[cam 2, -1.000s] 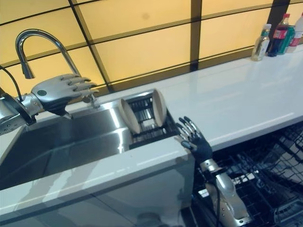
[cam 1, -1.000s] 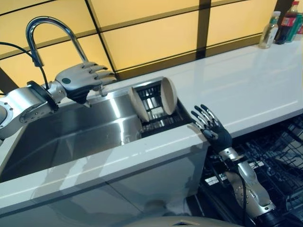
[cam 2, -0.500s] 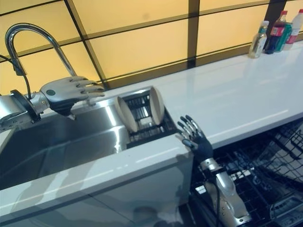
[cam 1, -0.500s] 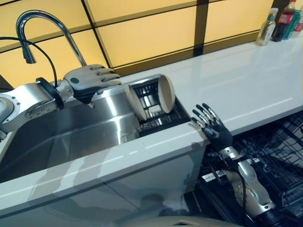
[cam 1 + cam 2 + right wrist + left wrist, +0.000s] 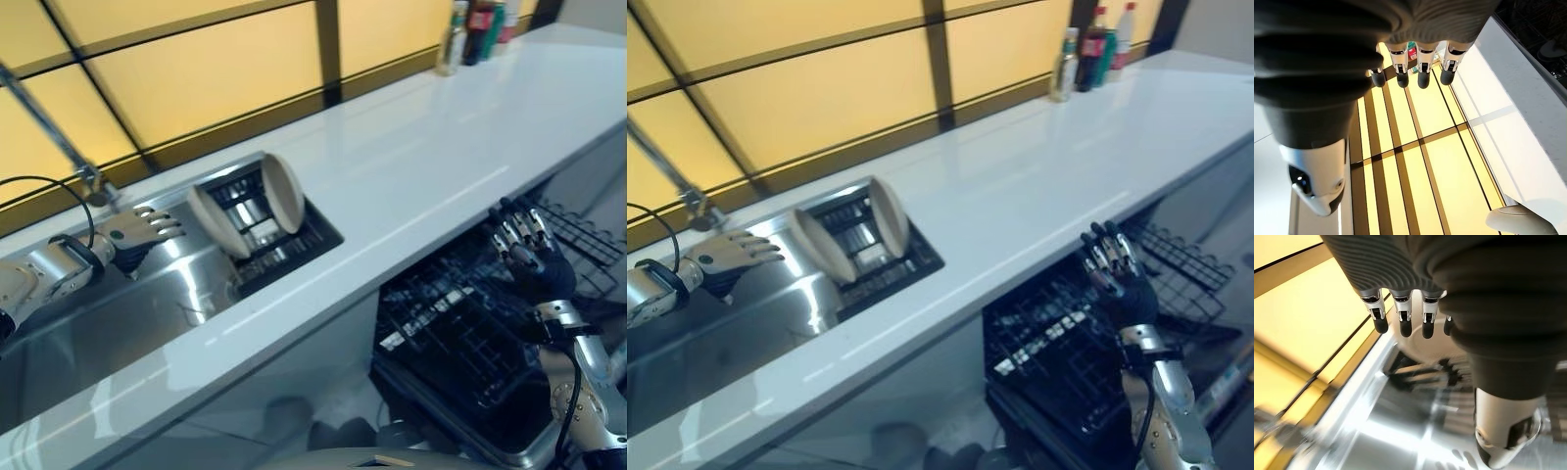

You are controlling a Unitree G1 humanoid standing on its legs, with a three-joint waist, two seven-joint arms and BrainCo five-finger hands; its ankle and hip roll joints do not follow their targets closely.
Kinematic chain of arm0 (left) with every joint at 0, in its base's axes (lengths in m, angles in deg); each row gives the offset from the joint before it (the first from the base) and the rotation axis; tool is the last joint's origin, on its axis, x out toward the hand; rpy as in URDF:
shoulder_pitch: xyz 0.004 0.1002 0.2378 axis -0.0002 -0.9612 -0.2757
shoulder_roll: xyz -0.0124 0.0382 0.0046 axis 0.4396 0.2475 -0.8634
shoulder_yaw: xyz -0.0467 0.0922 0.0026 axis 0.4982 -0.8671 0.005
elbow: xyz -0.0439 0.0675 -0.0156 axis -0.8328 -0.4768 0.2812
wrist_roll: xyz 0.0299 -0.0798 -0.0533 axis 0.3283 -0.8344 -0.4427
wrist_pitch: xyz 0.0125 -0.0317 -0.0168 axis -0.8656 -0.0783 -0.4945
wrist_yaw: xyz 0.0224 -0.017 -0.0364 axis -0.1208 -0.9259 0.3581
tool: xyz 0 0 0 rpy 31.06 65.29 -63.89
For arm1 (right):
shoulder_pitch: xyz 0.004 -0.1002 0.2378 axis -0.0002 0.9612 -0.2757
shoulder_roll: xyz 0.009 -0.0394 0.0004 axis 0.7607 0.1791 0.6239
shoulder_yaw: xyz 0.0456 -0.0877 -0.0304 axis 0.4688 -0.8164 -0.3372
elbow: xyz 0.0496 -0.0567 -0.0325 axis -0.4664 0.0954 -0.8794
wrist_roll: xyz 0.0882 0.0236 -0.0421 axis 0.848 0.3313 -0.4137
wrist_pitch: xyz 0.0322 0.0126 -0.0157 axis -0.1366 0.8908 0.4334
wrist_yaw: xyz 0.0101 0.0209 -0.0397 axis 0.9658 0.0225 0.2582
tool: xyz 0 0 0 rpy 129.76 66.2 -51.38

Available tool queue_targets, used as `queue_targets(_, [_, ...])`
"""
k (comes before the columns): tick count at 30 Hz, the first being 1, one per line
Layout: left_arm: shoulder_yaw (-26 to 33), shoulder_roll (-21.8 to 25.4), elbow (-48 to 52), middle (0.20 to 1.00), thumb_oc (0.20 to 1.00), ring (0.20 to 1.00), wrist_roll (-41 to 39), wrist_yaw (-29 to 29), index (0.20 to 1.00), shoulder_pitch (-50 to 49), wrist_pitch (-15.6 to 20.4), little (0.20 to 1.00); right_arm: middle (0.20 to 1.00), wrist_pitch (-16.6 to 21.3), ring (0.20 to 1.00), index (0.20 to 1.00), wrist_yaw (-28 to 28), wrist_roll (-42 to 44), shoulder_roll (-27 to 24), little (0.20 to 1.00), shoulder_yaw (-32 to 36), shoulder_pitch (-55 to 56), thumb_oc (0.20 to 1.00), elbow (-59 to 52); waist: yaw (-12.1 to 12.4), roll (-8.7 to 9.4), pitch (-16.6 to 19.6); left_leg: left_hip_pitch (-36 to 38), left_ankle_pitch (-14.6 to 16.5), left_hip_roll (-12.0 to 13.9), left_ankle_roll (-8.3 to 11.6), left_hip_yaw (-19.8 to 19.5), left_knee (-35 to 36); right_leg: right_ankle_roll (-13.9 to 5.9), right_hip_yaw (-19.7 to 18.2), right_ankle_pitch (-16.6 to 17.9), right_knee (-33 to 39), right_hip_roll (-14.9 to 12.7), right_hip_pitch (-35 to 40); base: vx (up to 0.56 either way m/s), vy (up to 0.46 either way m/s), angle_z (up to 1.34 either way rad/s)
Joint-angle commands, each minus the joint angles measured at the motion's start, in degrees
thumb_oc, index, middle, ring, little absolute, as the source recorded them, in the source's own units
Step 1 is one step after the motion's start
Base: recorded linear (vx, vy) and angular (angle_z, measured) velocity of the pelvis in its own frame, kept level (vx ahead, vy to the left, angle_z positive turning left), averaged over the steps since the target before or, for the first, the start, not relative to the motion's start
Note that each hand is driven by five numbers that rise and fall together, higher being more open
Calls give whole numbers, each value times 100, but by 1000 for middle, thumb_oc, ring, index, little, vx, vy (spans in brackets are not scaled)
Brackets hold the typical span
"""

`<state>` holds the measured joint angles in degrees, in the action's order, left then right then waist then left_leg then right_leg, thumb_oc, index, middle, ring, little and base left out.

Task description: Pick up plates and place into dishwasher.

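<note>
The left hand (image 5: pixel 137 235) hovered over the steel sink (image 5: pixel 127 313), its fingers (image 5: pixel 1402 318) straight and spread, holding nothing, their tips pointing toward the nearer plate (image 5: pixel 217 221) but clear of it. That beige plate stood on edge, leaning, in a dark rack (image 5: pixel 279 245) set into the right end of the sink; a second plate (image 5: pixel 281 192) stood upright just behind it in the same rack, the two apart with a gap between them. The base of a tap (image 5: pixel 93 181) rose from the sink's back edge, near the left hand. The right hand (image 5: pixel 534 259) was raised well off to the right, just higher than and in front of the front edge of the white counter (image 5: pixel 421 147) and above the pulled-out dishwasher rack (image 5: pixel 460 343) — fingers (image 5: pixel 1422 76) extended and relaxed, empty, touching nothing. The dishwasher rack was a dark wire basket hanging open under the counter, well apart from both plates. Behind the counter ran a wall (image 5: pixel 196 69) of yellow panels split by dark bars, and at the far end of the counter stood a small cluster of bottles (image 5: pixel 475 24).
</note>
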<state>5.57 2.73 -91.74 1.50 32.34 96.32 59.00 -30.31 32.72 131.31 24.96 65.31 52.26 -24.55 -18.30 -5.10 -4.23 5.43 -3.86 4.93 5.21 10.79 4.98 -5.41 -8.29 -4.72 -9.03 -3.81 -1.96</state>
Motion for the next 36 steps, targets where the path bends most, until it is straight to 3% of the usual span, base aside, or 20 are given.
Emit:
queue_targets(1, [600,38,-213,1000,1000,1000,299,788,1000,131,-351,1000,1000,139,1000,1000,-297,142,-116,1000,-55,66,1000,-631,-22,134,111,-110,731,-335,-565,142,-469,-447,36,526,234,7,-231,46,-9,-1])
queue_targets(5, [741,-37,-342,1000,1000,1000,554,1280,1000,63,-466,1000,1000,98,1000,1000,-325,126,-109,1000,-20,100,1000,-568,-41,137,111,-114,746,-329,-565,182,-495,-439,23,501,214,13,-250,47,-17,-1])
queue_targets(9, [1059,61,-201,1000,1000,1000,382,754,1000,-304,-417,1000,1000,-3,1000,1000,-432,244,-134,1000,136,287,1000,-577,-40,149,123,-98,759,-318,-561,214,-550,-444,29,488,208,17,-229,64,-29,-2])
queue_targets(15, [1566,568,400,1000,1000,1000,85,273,1000,-1024,-250,1000,1000,-91,1000,1000,-477,509,-233,1000,278,554,1000,-807,24,154,155,-100,781,-314,-568,186,-656,-445,77,474,206,10,-177,44,-24,-2])
queue_targets(19, [2011,792,615,1000,1000,1000,51,751,1000,-1442,-164,1000,1000,-26,1000,1000,-519,608,-248,1000,285,645,1000,-808,74,145,160,-117,796,-313,-564,133,-712,-429,97,445,191,9,-161,0,0,0])
queue_targets(24, [2604,1122,1138,1000,1000,1000,-239,1736,1000,-1678,316,1000,1000,93,1000,1000,-448,637,-203,1000,216,793,1000,-869,133,140,214,-129,791,-302,-555,113,-707,-418,124,444,178,6,-154,0,0,0])
queue_targets(29, [2740,1189,1259,1000,1000,1000,-226,2408,1000,-1735,552,1000,1000,176,1000,1000,-375,616,-221,1000,143,817,1000,-761,139,128,231,-115,802,-309,-551,60,-719,-414,127,419,139,-5,-145,27,-11,2])
queue_targets(32, [2767,1259,1288,1000,1000,1000,-347,2466,1000,-1683,587,1000,1000,159,1000,1000,-407,747,-286,1000,211,869,1000,-760,114,123,243,-100,807,-320,-552,76,-708,-424,109,430,145,-7,-144,0,0,0])
queue_targets(36, [2596,1254,1280,1000,1000,1000,-603,1781,1000,-1672,588,1000,1000,138,1000,1000,-506,764,-341,1000,233,916,1000,-777,46,107,227,-86,803,-318,-558,116,-702,-445,93,452,85,-18,-186,0,0,0])
